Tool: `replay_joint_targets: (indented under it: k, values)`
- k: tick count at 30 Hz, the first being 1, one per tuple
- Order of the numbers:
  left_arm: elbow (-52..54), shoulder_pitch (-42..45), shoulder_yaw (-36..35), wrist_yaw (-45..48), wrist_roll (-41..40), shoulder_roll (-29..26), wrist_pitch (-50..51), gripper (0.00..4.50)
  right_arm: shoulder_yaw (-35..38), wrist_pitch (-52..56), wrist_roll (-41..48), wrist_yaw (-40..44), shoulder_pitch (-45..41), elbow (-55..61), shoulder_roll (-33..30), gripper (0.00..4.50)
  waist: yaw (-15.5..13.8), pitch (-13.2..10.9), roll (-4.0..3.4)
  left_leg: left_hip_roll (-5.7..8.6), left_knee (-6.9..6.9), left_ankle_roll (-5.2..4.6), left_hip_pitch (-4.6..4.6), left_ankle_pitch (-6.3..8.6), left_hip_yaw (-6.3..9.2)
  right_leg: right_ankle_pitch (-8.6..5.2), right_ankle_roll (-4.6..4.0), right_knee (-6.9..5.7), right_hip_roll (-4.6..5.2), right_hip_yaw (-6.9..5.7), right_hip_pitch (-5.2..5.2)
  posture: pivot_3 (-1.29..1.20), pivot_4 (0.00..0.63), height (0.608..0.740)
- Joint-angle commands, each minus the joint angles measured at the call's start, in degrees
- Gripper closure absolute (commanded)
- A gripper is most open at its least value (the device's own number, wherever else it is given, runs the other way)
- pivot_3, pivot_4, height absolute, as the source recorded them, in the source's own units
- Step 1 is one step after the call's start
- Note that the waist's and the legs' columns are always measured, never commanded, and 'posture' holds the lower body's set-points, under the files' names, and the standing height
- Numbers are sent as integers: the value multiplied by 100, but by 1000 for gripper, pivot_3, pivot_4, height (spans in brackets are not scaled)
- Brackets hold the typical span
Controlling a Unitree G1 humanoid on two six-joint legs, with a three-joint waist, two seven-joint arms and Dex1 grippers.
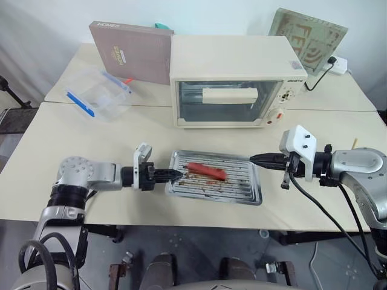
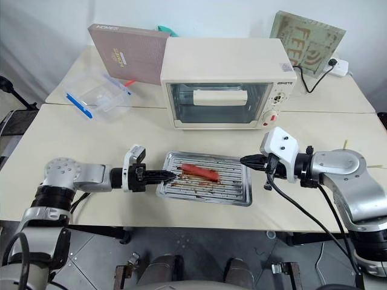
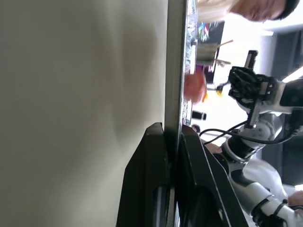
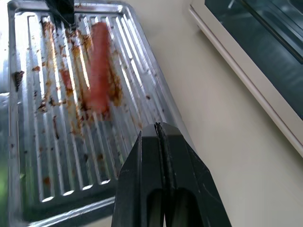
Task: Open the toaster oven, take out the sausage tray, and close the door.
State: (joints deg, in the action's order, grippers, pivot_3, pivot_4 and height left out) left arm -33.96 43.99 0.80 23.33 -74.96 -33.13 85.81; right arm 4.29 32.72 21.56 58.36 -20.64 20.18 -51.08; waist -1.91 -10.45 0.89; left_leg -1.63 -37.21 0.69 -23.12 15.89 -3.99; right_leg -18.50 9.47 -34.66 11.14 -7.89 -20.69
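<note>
Left end effector (image 1: 174,174) clamps my sausage tray (image 1: 242,187) rim at 9 o'clock; right end effector (image 1: 254,159), pinched empty, hovers at 3 o'clock. Toaster oven (image 1: 230,66) door (image 1: 227,103) closed.

Cream-white toaster oven (image 1: 233,78); ribbed silver sausage tray (image 1: 240,187), brown-stained, with one red sausage (image 1: 207,171)

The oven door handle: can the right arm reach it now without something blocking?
Probably yes. The right gripper hovers shut by the sausage tray, holding nothing, and bare table lies between it and the closed door.
</note>
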Motion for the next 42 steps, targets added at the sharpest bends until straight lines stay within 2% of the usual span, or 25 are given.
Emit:
replay_joint_targets:
  k: [1,3,4,6,9,14,18,19,21,22,23,24,27,31,33,34,36,39,42]
  values:
    - [-216,74,351,762,959,208,-399,4500,370,60,100,-54,164,262,-216,4447,-53,1,-2,0,-3,-2,0,-1,0,0,1,0,0,0,2,0,150,740]
    - [-249,132,441,1107,1349,253,-511,4500,454,88,131,-50,275,303,-279,4447,-114,1,-2,0,-9,-2,3,-1,0,1,1,0,0,0,7,0,150,740]
    - [-272,153,455,1260,1488,273,-533,4011,468,148,154,-38,315,311,-320,4500,-130,1,-2,0,-13,-3,3,-1,1,1,2,-1,0,1,7,0,150,740]
    - [-370,208,406,1520,1762,336,-601,3590,523,208,188,-1,388,285,-384,4500,-129,1,-2,0,-17,-4,2,-1,1,2,2,-4,1,3,7,0,150,740]
    - [-493,289,329,1763,2142,388,-653,2606,593,244,274,91,474,185,-451,4500,-109,1,-2,0,-15,-4,3,0,1,2,2,-4,0,3,6,0,150,740]
    - [-660,366,253,2085,2622,432,-690,1253,595,100,268,200,560,-113,-500,4500,-117,1,-2,0,-16,-5,2,-1,0,2,2,-7,1,3,6,0,150,740]
    - [-546,377,213,2295,2874,181,-671,217,666,68,394,474,638,-463,-601,4500,-100,1,-2,-1,-20,-7,4,-2,1,2,2,-13,1,4,7,0,150,740]
    - [-469,346,204,2338,2928,43,-678,1,694,88,441,562,677,-523,-646,4321,-89,1,-2,-2,-20,-6,5,-2,1,2,2,-14,1,4,7,0,150,740]
    - [-297,280,218,2488,2978,-253,-625,0,754,71,510,740,753,-610,-707,3952,-55,1,-1,-3,-17,-6,5,-2,1,2,2,-15,0,5,5,0,150,740]
    - [-198,235,238,2563,3019,-392,-631,0,779,36,520,809,785,-657,-724,3680,26,1,-1,-4,-14,-6,5,-2,1,2,2,-15,-1,4,4,0,150,740]
    - [-108,195,264,2665,3050,-531,-622,0,792,-19,514,855,801,-714,-735,3149,42,1,-1,-5,-5,-6,5,-2,0,2,2,-12,-1,4,1,0,150,740]
    - [6,142,303,2791,3075,-697,-635,0,795,-84,498,897,808,-804,-750,3052,88,1,-1,-5,-2,-5,6,-2,0,2,2,-12,-1,4,2,0,150,740]
    - [509,-103,408,3223,3216,-1180,-959,0,803,-277,496,1132,826,-1056,-816,2149,185,0,-1,-6,10,-5,8,-2,-10,2,1,-11,-2,10,-7,0,150,740]
    - [1235,-552,308,3738,3424,-1516,-1890,0,862,-535,551,1402,825,-1289,-813,785,192,-1,-1,-7,13,-5,4,-1,-14,1,2,-6,-2,14,-14,0,150,740]
    - [1542,-950,-174,3977,3521,-1476,-3024,0,909,-727,588,1615,870,-1416,-822,184,188,-2,0,-7,9,-5,1,-1,-14,1,1,-5,-2,14,-15,0,150,740]
    - [1635,-1166,-592,4140,3500,-1311,-3837,0,935,-883,584,1717,882,-1516,-801,28,185,-2,0,-8,8,-5,1,-1,-14,1,2,-5,-1,15,-15,0,150,740]
    - [1728,-1579,-1044,4409,3767,-1113,-5444,0,941,-1208,528,1947,880,-1767,-787,28,182,-3,1,-8,6,-6,-3,0,-15,2,2,-2,-1,15,-17,0,150,740]
    - [1746,-1904,-1148,4659,4134,-1133,-6414,0,869,-1751,337,2200,817,-2219,-818,28,157,-8,10,-9,1,-6,-7,0,-13,2,1,0,-1,9,-14,0,150,740]
    - [1538,-2138,-1062,5417,4346,-1332,-7059,0,706,-2096,66,2292,673,-2623,-896,28,127,-8,10,-7,-1,-8,-5,1,-15,2,2,-2,0,11,-12,0,150,740]
